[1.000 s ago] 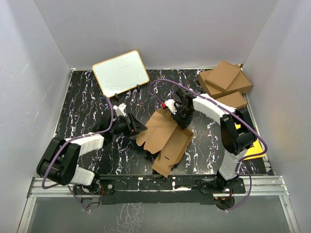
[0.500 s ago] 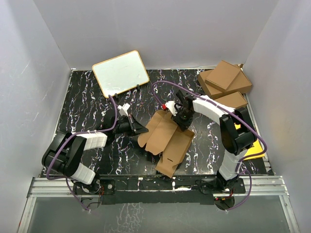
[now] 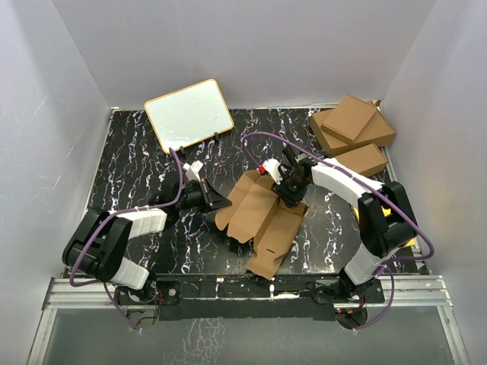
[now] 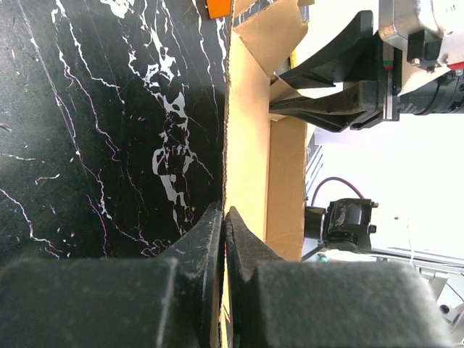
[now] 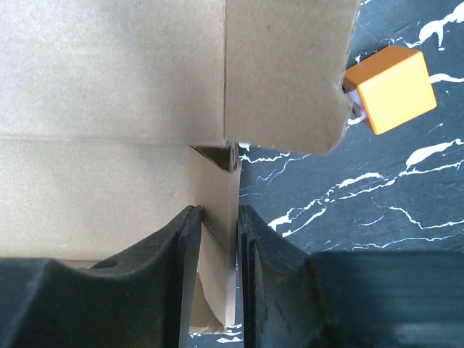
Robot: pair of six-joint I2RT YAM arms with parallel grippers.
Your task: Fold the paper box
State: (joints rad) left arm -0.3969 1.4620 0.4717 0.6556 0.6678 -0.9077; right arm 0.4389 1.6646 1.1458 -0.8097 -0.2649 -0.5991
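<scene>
Left wrist: left fingers (image 4: 206, 246) shut on brown die-cut cardboard paper box (image 4: 248, 145) edge; right fingers (image 5: 167, 250) barely apart round tab (image 5: 215, 190), grip unclear. Light, floppy; best held near creases.

Bright, even overhead light; faint shadow beneath the paper box (image 3: 259, 220). Wrist views go soft nearer than it, glaring white beyond.

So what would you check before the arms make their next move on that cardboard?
1. Left gripper shut on the paper box edge: ok.
2. Right gripper gripping the flap it straddles: cannot tell.
3. Paper box folded into shape: not ok, only partly folded.
4. Orange block clear of the cardboard: cannot tell, very close.
5. Stacked cartons away from the work: ok.
</scene>
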